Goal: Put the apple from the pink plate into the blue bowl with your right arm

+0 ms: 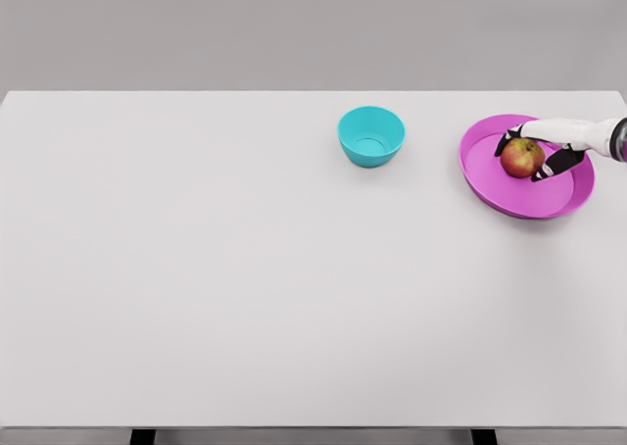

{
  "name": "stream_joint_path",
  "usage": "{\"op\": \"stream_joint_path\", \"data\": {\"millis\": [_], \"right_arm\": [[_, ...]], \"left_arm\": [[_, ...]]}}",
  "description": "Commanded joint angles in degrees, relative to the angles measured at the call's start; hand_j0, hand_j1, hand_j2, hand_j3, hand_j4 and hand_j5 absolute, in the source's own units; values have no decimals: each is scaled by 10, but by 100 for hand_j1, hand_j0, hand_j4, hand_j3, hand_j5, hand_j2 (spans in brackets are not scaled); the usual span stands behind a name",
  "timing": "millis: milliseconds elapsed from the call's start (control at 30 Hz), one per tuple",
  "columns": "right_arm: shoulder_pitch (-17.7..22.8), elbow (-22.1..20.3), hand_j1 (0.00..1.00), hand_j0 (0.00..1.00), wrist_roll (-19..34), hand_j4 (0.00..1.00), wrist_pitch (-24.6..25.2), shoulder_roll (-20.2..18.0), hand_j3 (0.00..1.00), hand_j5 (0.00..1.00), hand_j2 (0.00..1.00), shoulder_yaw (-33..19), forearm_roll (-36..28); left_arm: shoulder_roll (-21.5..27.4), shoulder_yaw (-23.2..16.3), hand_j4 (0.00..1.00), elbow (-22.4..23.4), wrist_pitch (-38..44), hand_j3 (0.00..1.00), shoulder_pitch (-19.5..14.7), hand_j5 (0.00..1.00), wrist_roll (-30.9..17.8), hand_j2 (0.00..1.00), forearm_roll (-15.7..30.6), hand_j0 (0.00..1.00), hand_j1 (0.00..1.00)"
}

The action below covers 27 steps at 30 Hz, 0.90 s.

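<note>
Head view is showing you the round red-and-yellow apple (522,157) sitting in the shallow pink plate (490,185); its stem direction is too small to read. Your right hand (538,149) is cupping it, fingers curling around both sides. The small blue bowl (371,136) is standing well apart to the left on the white table (245,298).

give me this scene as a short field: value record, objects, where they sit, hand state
surface: white table
apple: red-green round apple, on the pink plate
plate: pink round plate, right of the bowl
bowl: blue round bowl, empty, apart from the plate
right hand: fingers around the apple, apple not lifted as far as visible
left arm: not in view
</note>
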Motion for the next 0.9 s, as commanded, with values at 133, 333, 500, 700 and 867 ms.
{"op": "stream_joint_path", "data": {"millis": [133,333,500,700,867], "right_arm": [[-2,-6,48,48,0,48,0,-2,48,48,48,-2,-2],[-16,-15,46,46,0,46,-3,-5,46,46,46,-4,-3],[-31,-32,46,46,0,46,-4,-7,46,46,46,-5,-3],[-55,-36,46,46,0,46,-1,22,46,46,46,-4,-3],[-69,-40,46,46,0,46,-3,62,46,46,46,-2,-2]], "left_arm": [[0,0,100,0,0,100,0,100,-1,100,0,100,100],[0,0,100,0,0,100,0,100,-1,100,0,100,100],[0,0,100,0,0,100,0,100,-1,100,0,100,100],[0,0,100,0,0,100,0,100,-1,100,0,100,100],[0,0,100,0,0,100,0,100,-1,100,0,100,100]]}}
